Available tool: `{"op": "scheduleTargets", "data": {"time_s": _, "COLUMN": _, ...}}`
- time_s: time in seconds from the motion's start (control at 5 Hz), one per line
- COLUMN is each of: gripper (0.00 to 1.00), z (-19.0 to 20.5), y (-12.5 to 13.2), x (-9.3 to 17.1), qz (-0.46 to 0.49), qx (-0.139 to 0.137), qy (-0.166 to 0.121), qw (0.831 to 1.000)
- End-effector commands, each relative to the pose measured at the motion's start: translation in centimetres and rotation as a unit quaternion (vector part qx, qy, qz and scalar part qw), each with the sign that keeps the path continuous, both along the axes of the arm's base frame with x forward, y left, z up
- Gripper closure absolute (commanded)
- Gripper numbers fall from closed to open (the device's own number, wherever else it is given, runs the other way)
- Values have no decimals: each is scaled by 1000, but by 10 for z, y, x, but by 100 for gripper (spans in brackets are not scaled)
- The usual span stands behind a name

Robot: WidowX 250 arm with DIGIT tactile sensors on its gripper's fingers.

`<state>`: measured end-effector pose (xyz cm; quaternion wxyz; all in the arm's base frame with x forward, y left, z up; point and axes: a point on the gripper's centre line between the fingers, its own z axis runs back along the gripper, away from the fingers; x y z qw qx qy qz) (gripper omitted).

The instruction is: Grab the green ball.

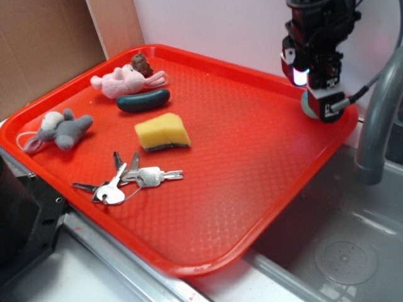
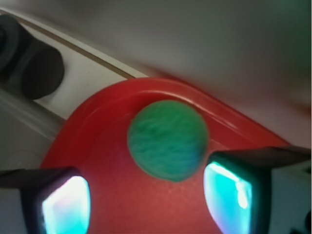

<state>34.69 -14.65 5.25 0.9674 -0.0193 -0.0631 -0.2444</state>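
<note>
The green ball [image 2: 166,139], teal and knitted, lies in the far right corner of the red tray [image 2: 92,151], close to its raised rim. In the wrist view it sits just ahead of my gripper [image 2: 146,200], nearer the right finger, and the jaws stand wide apart. In the exterior view my gripper [image 1: 318,94] hangs over that corner, and only a sliver of the ball [image 1: 306,105] shows beside the lower finger. I cannot tell whether a finger touches the ball.
On the tray [image 1: 252,157] lie a yellow sponge [image 1: 162,132], a bunch of keys [image 1: 126,179], a dark green pickle toy [image 1: 143,100], a pink plush [image 1: 119,82] and a grey plush [image 1: 60,129]. A metal sink [image 1: 334,245] and faucet [image 1: 378,119] are right of the tray.
</note>
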Motion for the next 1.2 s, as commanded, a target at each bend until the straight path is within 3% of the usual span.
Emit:
{"op": "scheduleTargets", "data": {"time_s": 0.0, "gripper": 41, "z": -15, "y": -19, "x": -11, "qz": 6, "qx": -9, "qy": 1, "qw": 1000}}
{"op": "scheduleTargets", "data": {"time_s": 0.2, "gripper": 100, "z": -23, "y": -14, "x": -20, "qz": 25, "qx": 3, "qy": 8, "qw": 1000}}
{"op": "scheduleTargets", "data": {"time_s": 0.4, "gripper": 100, "z": -19, "y": -9, "x": -31, "qz": 47, "qx": 15, "qy": 6, "qw": 999}}
{"op": "scheduleTargets", "data": {"time_s": 0.6, "gripper": 100, "z": 1, "y": -2, "x": -44, "qz": 82, "qx": 16, "qy": -23, "qw": 996}}
{"op": "scheduleTargets", "data": {"time_s": 0.8, "gripper": 100, "z": 51, "y": 28, "x": -19, "qz": 103, "qx": 3, "qy": -40, "qw": 994}}
{"op": "scheduleTargets", "data": {"time_s": 1.0, "gripper": 100, "z": 87, "y": 33, "x": -46, "qz": 135, "qx": 3, "qy": -27, "qw": 990}}
